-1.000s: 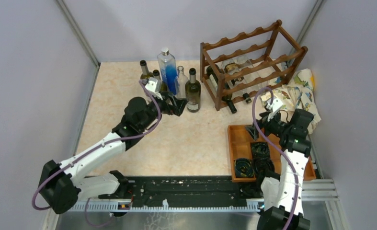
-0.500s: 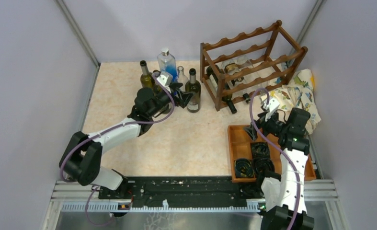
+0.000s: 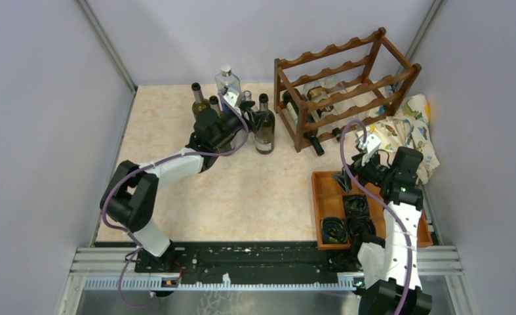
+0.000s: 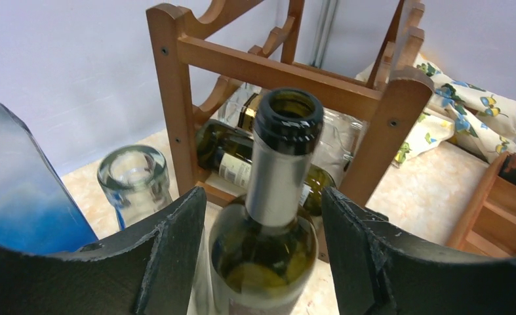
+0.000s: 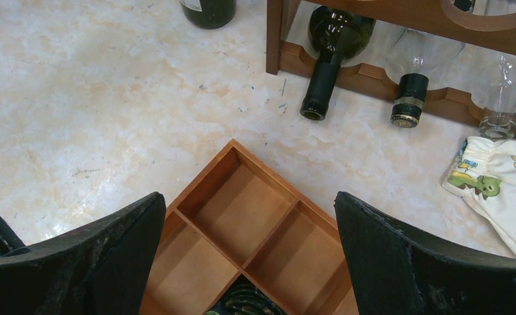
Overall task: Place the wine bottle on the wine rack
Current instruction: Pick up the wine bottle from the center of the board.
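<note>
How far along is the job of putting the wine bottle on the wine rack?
Done: the approach. The left gripper sits astride the wine bottle, one finger on each side of its shoulder. In hand: the grasp; whether the fingers press yet, I cannot tell. Left: lifting it and laying it on the wine rack, whose lower tiers hold other bottles. The right gripper hangs open above the wooden tray.

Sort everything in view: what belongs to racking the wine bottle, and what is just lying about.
Job: wine bottle, wine rack, left gripper with its jaws either side of that bottle.
Lying about: blue-tinted bottle, green bottle beside it, wooden compartment tray, patterned cloth.
</note>
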`<action>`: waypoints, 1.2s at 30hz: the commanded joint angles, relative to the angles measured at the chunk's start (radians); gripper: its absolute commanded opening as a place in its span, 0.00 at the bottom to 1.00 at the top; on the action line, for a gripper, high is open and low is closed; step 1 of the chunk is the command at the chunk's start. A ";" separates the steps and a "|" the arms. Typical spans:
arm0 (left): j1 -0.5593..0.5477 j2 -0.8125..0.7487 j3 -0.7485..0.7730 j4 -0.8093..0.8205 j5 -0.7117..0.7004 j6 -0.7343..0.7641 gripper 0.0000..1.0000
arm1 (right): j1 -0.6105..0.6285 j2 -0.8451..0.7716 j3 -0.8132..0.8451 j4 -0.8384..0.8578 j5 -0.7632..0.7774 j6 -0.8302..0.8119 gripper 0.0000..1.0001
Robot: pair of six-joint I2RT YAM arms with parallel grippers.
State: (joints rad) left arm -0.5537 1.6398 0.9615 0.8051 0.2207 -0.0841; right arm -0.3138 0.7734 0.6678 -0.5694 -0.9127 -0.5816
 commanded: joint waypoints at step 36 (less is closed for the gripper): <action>-0.196 -0.329 0.216 -0.933 0.448 0.609 0.00 | 0.013 0.008 0.010 0.019 0.002 -0.017 0.98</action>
State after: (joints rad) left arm -0.6399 1.3998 1.0782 0.2272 0.6804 0.2432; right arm -0.3103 0.7818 0.6678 -0.5694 -0.8974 -0.5846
